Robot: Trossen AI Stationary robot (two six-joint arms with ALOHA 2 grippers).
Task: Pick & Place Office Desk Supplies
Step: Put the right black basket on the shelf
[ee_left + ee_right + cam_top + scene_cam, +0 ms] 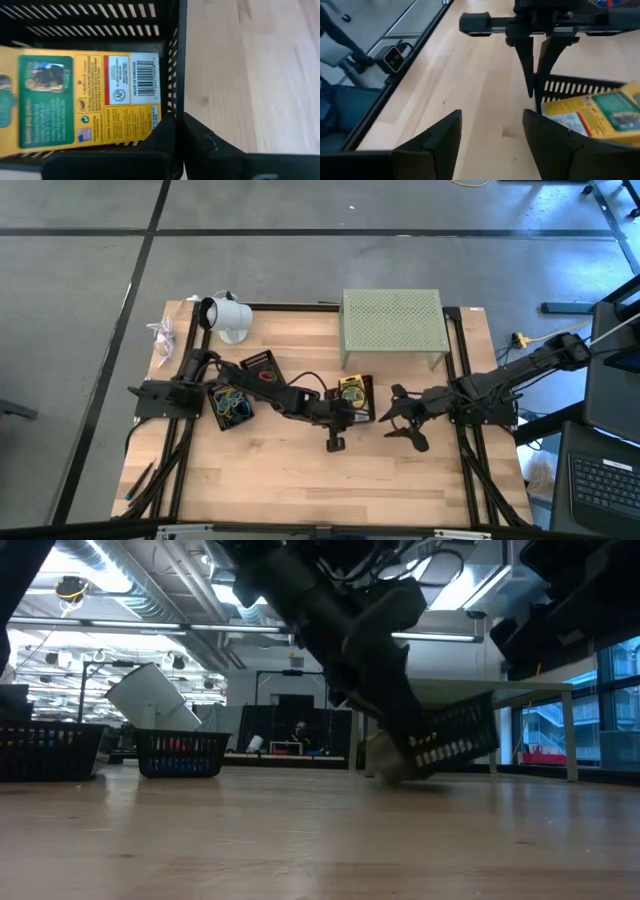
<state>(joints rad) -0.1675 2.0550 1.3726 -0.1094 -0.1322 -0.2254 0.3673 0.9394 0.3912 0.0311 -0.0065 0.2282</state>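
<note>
a: left gripper (345, 420) first, since it's the one working. what is it holding?

b: its fingers (165, 137) are pinched on the side wall of a small black basket (176, 75), one inside, one outside. in the low view that basket sits tilted, one edge off the table (290, 490), so i'd judge it is being lifted or dragged by the rim, contents and all.

a: and what's inside?

b: a yellow printed packet (90, 100), lying flat against the slatted bottom, barcode toward the gripped wall.

a: now left to right across the table.

b: far left at the back, a white cup-like object (228, 317) on its side. nearer, beside the left arm's base, a second black basket (228, 406) with coloured rubber bands (233, 402) in it, and a third basket (262, 366) just behind with something red. then the gripped basket near the middle. behind it stands the pale green perforated stand (392, 320).

a: the other arm?

b: right gripper (400, 418) hovers just beside the gripped basket, fingers spread wide, holding nothing. likely waiting to take over or steady it.
</note>
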